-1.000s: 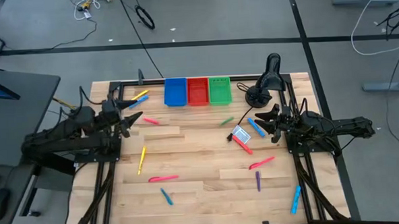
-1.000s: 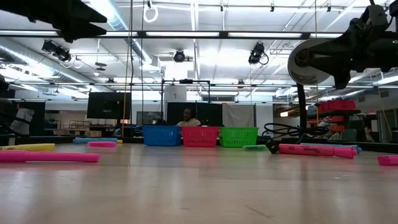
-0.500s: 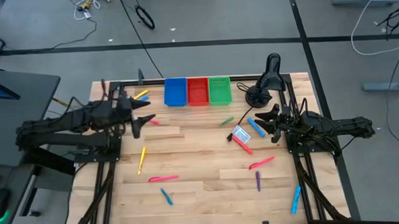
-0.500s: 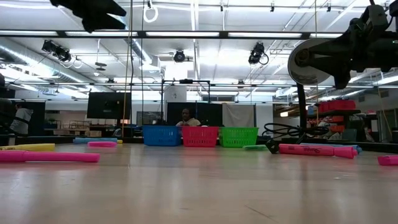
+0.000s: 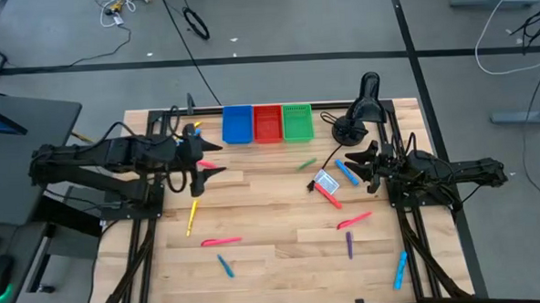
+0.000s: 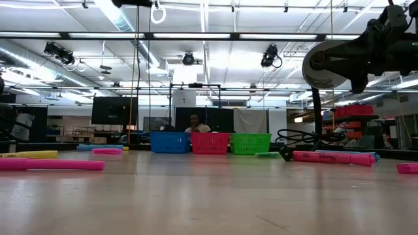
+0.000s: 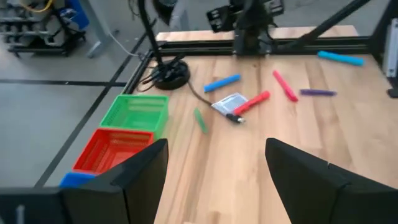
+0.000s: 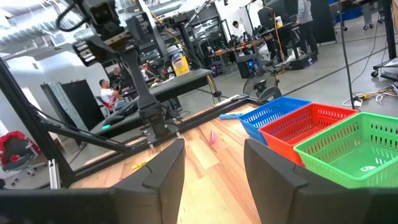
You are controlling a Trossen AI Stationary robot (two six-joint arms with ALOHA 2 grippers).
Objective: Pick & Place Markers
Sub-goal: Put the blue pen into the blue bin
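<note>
Markers lie scattered on the wooden table: two yellow ones (image 5: 193, 215), pink ones (image 5: 221, 241) (image 5: 353, 219), blue ones (image 5: 225, 265) (image 5: 347, 172) (image 5: 400, 269), a red one (image 5: 328, 196), a green one (image 5: 307, 164) and a purple one (image 5: 349, 245). My left gripper (image 5: 211, 163) (image 7: 214, 168) hangs open above the table's left half, near the blue bin (image 5: 237, 124), touching nothing. My right gripper (image 5: 354, 163) (image 8: 214, 162) waits open at the right side, above the blue marker by the white-and-blue card (image 5: 325, 180).
Blue, red (image 5: 268, 122) and green (image 5: 298, 121) bins stand in a row at the far edge. A black stand (image 5: 366, 92) with a round base and cable is at the far right. The middle of the table between the arms is mostly bare wood.
My left gripper has swung from the table's left edge toward the right, in over the table, and has risen; in the low view it climbs out of the top of the picture. It has stayed open. The markers lie as before.
</note>
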